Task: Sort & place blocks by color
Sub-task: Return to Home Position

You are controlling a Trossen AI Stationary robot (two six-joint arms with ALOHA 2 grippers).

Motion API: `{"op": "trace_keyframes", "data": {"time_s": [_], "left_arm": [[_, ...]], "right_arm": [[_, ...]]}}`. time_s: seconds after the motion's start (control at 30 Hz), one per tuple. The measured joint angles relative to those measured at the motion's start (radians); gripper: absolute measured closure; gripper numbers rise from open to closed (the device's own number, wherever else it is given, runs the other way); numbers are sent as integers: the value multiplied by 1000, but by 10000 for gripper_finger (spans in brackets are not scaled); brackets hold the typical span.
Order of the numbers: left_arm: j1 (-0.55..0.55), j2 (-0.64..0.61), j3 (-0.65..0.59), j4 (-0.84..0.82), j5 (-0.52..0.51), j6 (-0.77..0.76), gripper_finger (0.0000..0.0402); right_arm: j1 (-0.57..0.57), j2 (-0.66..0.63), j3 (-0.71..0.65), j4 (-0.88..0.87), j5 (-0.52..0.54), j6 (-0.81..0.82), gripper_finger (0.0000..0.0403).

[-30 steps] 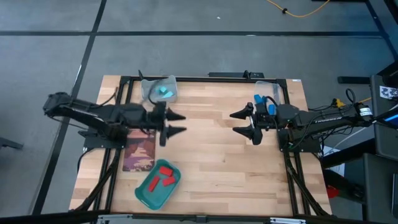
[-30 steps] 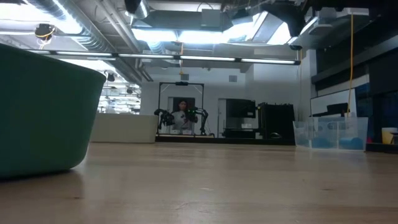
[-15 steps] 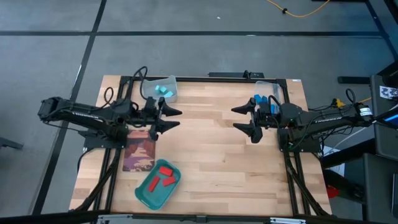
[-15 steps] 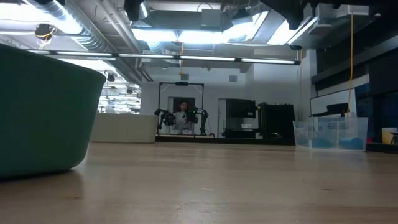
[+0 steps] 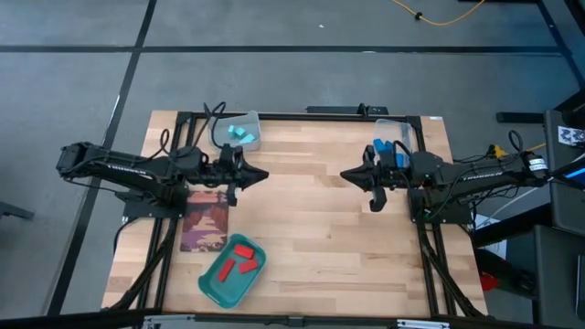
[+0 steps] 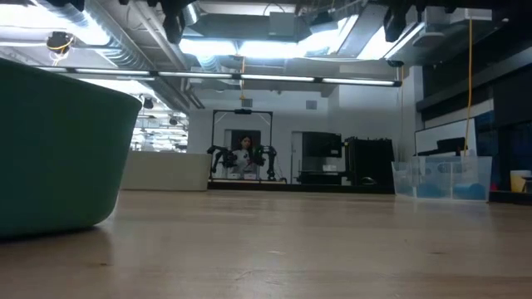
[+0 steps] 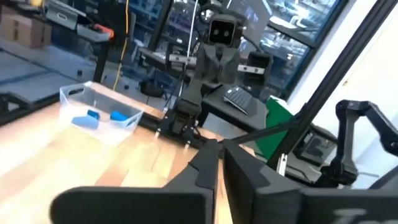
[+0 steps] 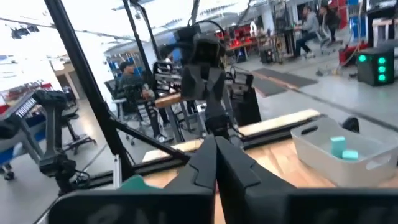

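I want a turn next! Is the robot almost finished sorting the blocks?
Nearly finished. Done: red blocks lie in the teal tray, light cyan blocks in one clear bin, dark blue blocks in the other bin. In hand: nothing; left pincer and right pincer are shut, empty, over the table. Left: no loose block shows.

Left gripper (image 5: 263, 174) and right gripper (image 5: 345, 174) face each other, jaws closed.

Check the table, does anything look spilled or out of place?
Only the teal tray sits diagonally on the table. Red blocks lie inside it, cyan blocks in the left bin, blue blocks in the right bin; nothing spilled. Left gripper and right gripper hang shut mid-table.
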Motion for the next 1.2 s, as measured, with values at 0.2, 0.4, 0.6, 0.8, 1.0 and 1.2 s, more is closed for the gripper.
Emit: {"op": "trace_keyframes", "data": {"time_s": [0.2, 0.4, 0.6, 0.8, 1.0, 1.2], "left_arm": [[17, 0, 0, 20, 23, 45, 401], [48, -1, 0, 15, 115, 48, 401], [138, -109, -10, -119, 249, 100, 401], [175, -339, -203, -103, 217, 121, 401], [156, -596, -412, -38, 171, 61, 401], [155, -792, -531, -40, 155, 40, 401]], "right_arm": [[-30, -2, 0, -55, -30, 35, 400], [-47, -2, 0, -51, -47, 23, 401], [-47, -2, 0, -51, -47, 4, 402], [-47, -2, 0, -52, -47, 5, 402], [-47, -2, 0, -51, -46, 41, 403], [-47, -1, 0, -38, -46, 97, 403]]}}
